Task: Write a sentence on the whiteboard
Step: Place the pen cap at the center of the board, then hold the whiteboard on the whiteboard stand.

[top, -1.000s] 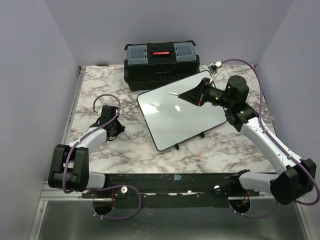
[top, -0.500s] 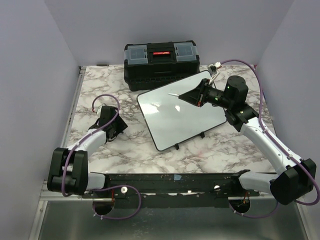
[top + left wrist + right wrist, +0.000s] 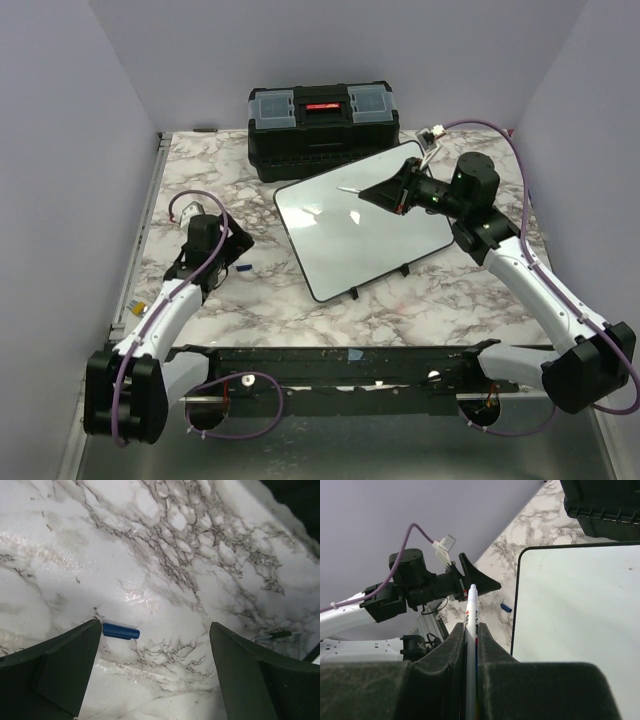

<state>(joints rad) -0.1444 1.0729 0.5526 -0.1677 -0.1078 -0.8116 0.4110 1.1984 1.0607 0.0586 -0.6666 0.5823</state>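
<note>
Though veined, glossy marble (image 3: 200,170); lilac walls (image 3: 300,40)

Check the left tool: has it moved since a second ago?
Yes. The left tool has drawn slightly left, away from the whiteboard, uncovering a blue cap.

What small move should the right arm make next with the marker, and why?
Probably lower the marker tip onto the whiteboard to begin the first letter. The right jaws are shut on the marker, its tip points over the board, the board shows no writing yet, and the blue cap lies on the table.
</note>
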